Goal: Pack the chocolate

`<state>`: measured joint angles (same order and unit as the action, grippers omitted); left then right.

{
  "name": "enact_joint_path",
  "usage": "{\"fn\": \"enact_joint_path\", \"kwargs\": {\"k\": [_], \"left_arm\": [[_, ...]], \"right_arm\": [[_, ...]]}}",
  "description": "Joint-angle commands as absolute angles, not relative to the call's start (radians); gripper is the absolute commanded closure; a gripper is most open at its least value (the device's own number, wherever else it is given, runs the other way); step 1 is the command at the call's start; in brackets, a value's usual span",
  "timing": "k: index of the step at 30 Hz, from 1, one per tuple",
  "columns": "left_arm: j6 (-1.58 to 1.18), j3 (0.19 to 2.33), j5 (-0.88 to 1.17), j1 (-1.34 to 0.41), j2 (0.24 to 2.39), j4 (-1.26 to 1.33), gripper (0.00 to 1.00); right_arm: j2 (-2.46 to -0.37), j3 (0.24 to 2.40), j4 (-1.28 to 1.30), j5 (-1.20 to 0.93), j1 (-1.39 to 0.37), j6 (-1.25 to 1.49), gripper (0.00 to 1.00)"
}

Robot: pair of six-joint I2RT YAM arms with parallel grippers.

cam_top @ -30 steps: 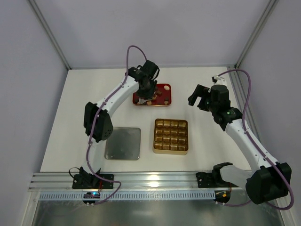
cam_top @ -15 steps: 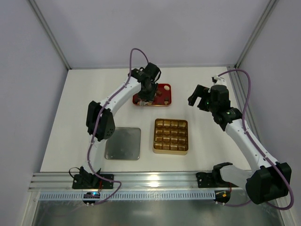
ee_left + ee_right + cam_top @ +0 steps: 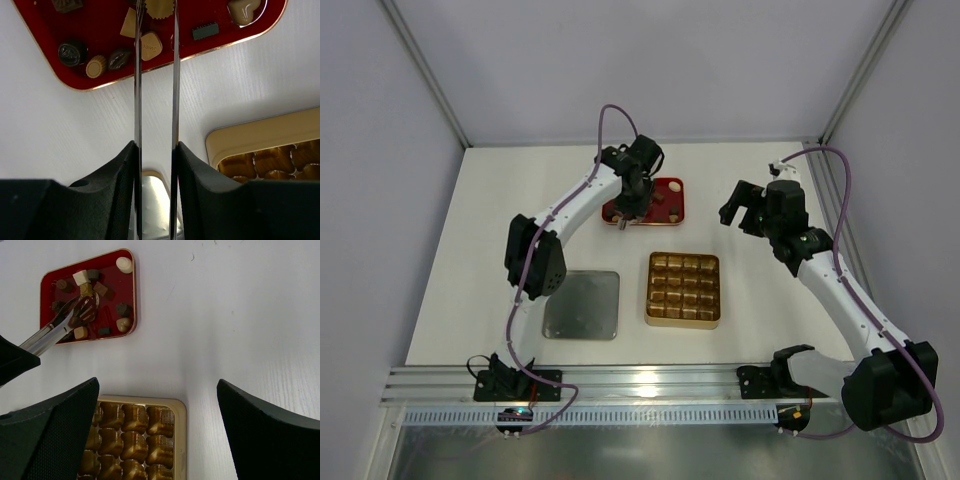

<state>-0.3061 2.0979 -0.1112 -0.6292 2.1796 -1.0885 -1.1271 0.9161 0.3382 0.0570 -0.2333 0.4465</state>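
Several small chocolates (image 3: pixel 80 277), dark, light brown and white, lie in the red tray (image 3: pixel 672 187) at the back; they also show in the left wrist view (image 3: pixel 95 66). My left gripper (image 3: pixel 631 196) is shut on metal tongs (image 3: pixel 138 100). The tong tips (image 3: pixel 86 307) reach down among the pieces in the red tray (image 3: pixel 50 282). A light brown piece (image 3: pixel 150 46) lies between the blades; I cannot tell if it is pinched. The gold grid tray (image 3: pixel 684 322) sits mid-table. My right gripper (image 3: pixel 742 207) is open and empty, above the table right of the trays.
A silver flat lid (image 3: pixel 581 304) lies left of the gold tray and shows behind the tongs (image 3: pixel 150 200). The gold tray's rim (image 3: pixel 180 440) shows in my right wrist view. White walls and frame posts bound the table at the back and sides.
My left gripper with the tongs has come down slightly over the red tray. The right arm has not moved.
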Motion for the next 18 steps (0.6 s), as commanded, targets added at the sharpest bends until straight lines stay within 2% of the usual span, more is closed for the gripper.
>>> {"fn": "enact_joint_path", "kwargs": {"k": [1,11,18], "left_arm": [[-0.295,2.155,-0.120,-0.635,2.177,-1.112,0.65],[-0.288,2.267,-0.137,-0.635,2.189,-1.146,0.68],[-0.296,2.261,-0.121,-0.637,2.168,-1.167,0.70]], "right_arm": [[-1.134,0.925,0.319,0.055,-0.233,0.440,0.00],[-1.138,0.930,0.321,0.058,-0.233,0.440,0.00],[-1.140,0.928,0.319,0.057,-0.233,0.439,0.00]]}}
